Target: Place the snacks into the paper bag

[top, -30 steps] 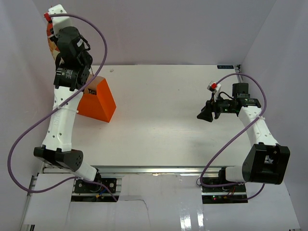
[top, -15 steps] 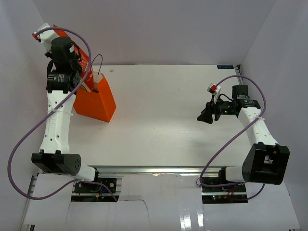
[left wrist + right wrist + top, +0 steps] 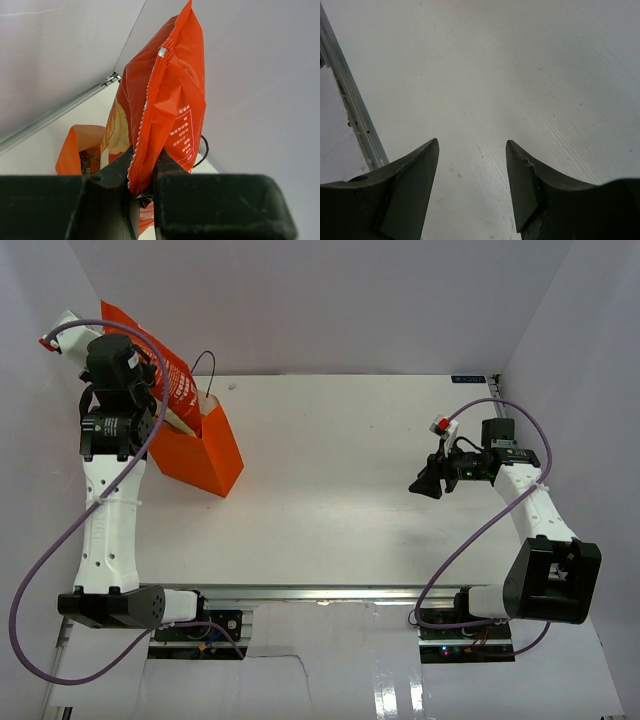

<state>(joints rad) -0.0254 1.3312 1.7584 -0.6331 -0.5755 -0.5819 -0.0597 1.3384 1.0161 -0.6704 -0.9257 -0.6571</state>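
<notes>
The large red-orange crisp packet (image 3: pixel 160 365) is pinched at its edge in my left gripper (image 3: pixel 135 375) and tilts up to the far left. Its lower end sits in the mouth of the orange paper bag (image 3: pixel 208 455) at the table's far left. The left wrist view shows the packet (image 3: pixel 170 100) clamped between the fingers of the left gripper (image 3: pixel 145 167), with the bag's opening (image 3: pixel 80 142) below. The small wrappers are not clearly seen; something dark lies inside the bag. My right gripper (image 3: pixel 422 480) is open and empty over bare table, as its wrist view (image 3: pixel 472 145) shows.
A black cord handle (image 3: pixel 203 365) stands up from the bag. White walls close in the table at the back and both sides. The table's metal edge rail (image 3: pixel 350 115) shows in the right wrist view.
My left arm has come down and slightly toward the front. The crisp packet now shows tilted up out of the bag. The right arm has not moved.
</notes>
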